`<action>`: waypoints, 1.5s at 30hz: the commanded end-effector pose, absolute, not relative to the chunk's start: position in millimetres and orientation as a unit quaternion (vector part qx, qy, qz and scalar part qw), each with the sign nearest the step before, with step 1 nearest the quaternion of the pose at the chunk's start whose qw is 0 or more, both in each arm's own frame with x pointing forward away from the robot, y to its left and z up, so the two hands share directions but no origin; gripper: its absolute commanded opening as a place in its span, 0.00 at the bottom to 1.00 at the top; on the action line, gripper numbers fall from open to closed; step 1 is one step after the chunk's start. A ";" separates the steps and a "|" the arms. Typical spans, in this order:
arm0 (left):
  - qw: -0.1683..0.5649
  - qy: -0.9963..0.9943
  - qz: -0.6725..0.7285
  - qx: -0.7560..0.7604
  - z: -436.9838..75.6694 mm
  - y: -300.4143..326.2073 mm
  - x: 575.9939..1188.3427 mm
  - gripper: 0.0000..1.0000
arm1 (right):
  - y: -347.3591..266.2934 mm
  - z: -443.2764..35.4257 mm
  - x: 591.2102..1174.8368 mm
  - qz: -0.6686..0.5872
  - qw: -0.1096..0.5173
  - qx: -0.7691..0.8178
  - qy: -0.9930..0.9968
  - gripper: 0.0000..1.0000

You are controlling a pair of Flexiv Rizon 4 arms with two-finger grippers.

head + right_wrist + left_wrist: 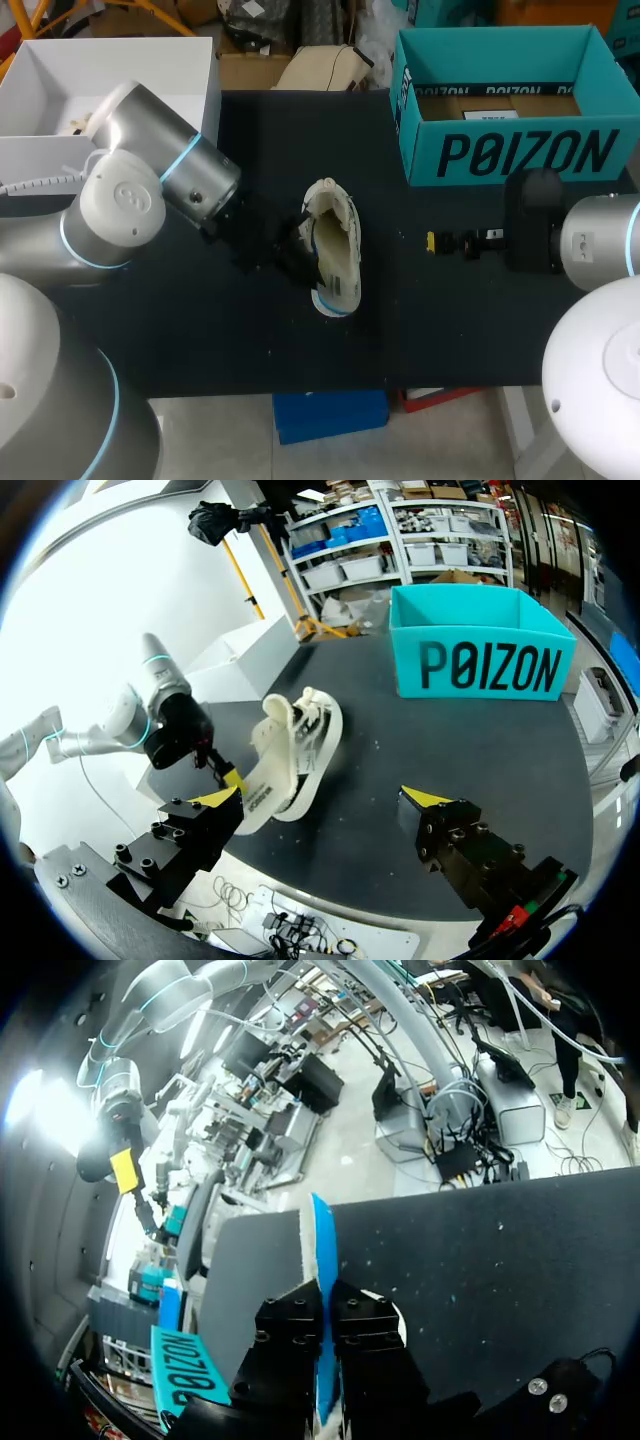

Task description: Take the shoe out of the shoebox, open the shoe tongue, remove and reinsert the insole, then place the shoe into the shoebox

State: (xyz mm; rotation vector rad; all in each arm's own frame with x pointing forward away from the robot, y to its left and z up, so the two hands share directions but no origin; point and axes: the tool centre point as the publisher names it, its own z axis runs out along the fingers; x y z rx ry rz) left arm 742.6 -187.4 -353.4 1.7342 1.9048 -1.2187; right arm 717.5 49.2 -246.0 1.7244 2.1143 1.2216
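Note:
A white shoe (340,215) (315,735) stands on its sole in the middle of the black table (200,330). Its cream insole (335,262) (262,775), blue underneath, sticks out of the shoe's opening. My left gripper (296,252) (325,1305) (222,770) is at the shoe's left side, shut on the insole's thin edge (322,1250), which stands upright between the black fingers (290,1330). My right gripper (432,241) (322,805) hangs open to the right of the shoe, nothing between its fingers. The teal shoebox (510,150) (480,665) (185,1385) stands open at the back right.
A white open box (120,70) (240,650) stands at the table's back left, behind my left arm. Bare table lies between the shoe and the shoebox and along the front edge.

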 end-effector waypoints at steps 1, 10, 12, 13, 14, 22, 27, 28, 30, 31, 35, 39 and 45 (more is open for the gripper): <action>0.151 0.663 -0.414 0.605 -353.0 -192.8 748.9 0.00 | 49.0 -246.7 717.9 0.408 0.074 0.575 0.705 1.00; 0.166 0.671 -0.406 0.597 -352.3 -197.0 765.9 0.00 | 49.0 -246.7 717.9 0.408 0.074 0.575 0.705 1.00; 0.166 0.672 -0.405 0.597 -352.9 -198.5 769.2 0.00 | 49.0 -246.7 717.9 0.408 0.074 0.575 0.705 1.00; 0.166 0.674 -0.403 0.597 -353.4 -199.0 771.4 0.00 | 49.0 -246.7 717.9 0.408 0.074 0.575 0.705 1.00; 0.167 0.675 -0.401 0.596 -354.0 -199.1 773.8 0.00 | 49.0 -246.7 717.9 0.408 0.074 0.575 0.705 1.00; 0.170 0.688 -0.390 0.588 -358.5 -198.0 793.4 0.00 | 49.0 -246.7 717.9 0.408 0.074 0.575 0.705 1.00; 0.169 0.697 -0.380 0.584 -362.7 -198.2 805.3 0.00 | 49.0 -246.7 717.9 0.408 0.074 0.575 0.705 1.00; 0.168 0.698 -0.379 0.583 -363.6 -198.6 808.3 0.00 | 49.0 -246.7 717.9 0.408 0.074 0.575 0.705 1.00; 0.165 0.701 -0.380 0.581 -365.5 -198.9 812.1 0.00 | 49.0 -246.7 717.9 0.408 0.074 0.575 0.705 1.00; 0.163 0.704 -0.377 0.580 -367.0 -198.6 815.1 0.00 | 49.0 -246.7 717.9 0.408 0.074 0.575 0.705 1.00; 0.161 0.714 -0.366 0.575 -369.1 -198.2 822.5 0.00 | 49.0 -246.7 717.9 0.408 0.074 0.575 0.705 1.00; 0.160 0.724 -0.355 0.570 -368.6 -198.6 825.3 0.00 | 49.0 -246.7 717.9 0.408 0.074 0.575 0.705 1.00; 0.168 0.714 -0.364 0.574 -359.4 -200.0 814.2 1.00 | 49.0 -246.7 717.9 0.408 0.074 0.575 0.705 1.00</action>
